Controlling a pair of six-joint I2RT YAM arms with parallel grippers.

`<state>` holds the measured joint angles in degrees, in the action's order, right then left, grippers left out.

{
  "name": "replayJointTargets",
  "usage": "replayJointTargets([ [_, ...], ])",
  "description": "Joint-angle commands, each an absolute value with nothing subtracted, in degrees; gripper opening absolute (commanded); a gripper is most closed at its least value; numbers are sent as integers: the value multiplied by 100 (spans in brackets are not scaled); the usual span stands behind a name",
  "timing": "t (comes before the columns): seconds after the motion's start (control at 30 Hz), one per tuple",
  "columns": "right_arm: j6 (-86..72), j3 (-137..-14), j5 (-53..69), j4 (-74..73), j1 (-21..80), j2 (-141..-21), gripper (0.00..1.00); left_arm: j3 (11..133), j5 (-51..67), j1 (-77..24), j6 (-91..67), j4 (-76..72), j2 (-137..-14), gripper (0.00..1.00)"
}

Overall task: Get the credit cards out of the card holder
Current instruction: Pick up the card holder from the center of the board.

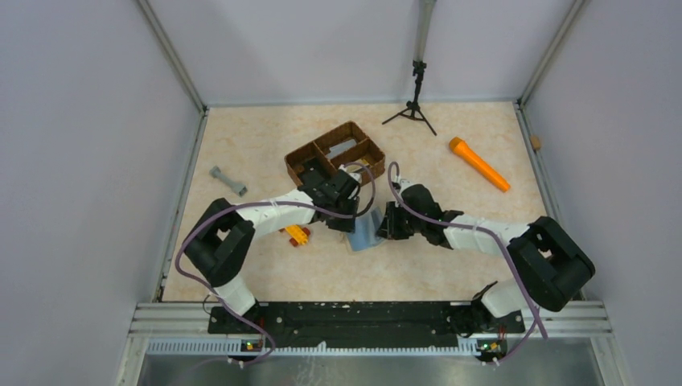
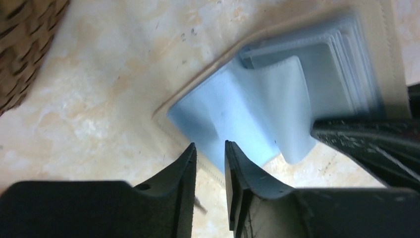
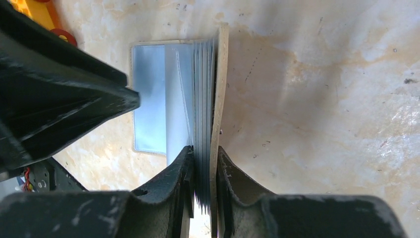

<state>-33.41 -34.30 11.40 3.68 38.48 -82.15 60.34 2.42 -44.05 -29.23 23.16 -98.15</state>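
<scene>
Top external view: the card holder point(image 1: 366, 236) lies opened on the desk point(image 1: 241, 137) just below the centre of the frame, pale blue inside showing, between the two arm tips. The left pincer point(image 1: 354, 222) meets it from the upper left and the right pincer point(image 1: 385, 226) from the right. A brown wicker tray point(image 1: 318, 141) stands just above the left pincer. A yellow and red toy point(image 1: 297, 234) lies left of the card holder. A grey dumbbell-shaped piece point(image 1: 228, 180) sits further left. An orange tool point(image 1: 478, 164) lies at upper right, and a small black tripod point(image 1: 414, 108) stands at the top.

Left wrist view: the jaws stand a little apart at the bottom of the frame. A corner of a pale blue inner leaf point(image 2: 257, 114) lies at the gap; whether it is pinched cannot be told.

Right wrist view: the jaws are clamped on the upright cream cover and the stack of blue leaves beside it. The other half lies flat at upper left.

Whether the leaves hold the credit cards cannot be told.
</scene>
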Motion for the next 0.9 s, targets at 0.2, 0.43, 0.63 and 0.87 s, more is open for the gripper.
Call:
replayJointTargets([
  [0.2, -3184, -3530, 879, 343, 3918, -7878, 13, 5717, 400, -4443, -3116, 1762, -8594, 63],
  [0.43, -3255, -3473, 905, 397, 3920, -7761, 13, 6238, 395, -4480, -3328, 1784, -9297, 76],
  [0.63, -3263, -3463, 915, 424, 3945, -7761, 13, 6598, 272, -4499, -3394, 1724, -9844, 80],
  [0.87, -3256, -3470, 877, 419, 3953, -7754, 16, 6787, -94, -4496, -3398, 1874, -10219, 79],
])
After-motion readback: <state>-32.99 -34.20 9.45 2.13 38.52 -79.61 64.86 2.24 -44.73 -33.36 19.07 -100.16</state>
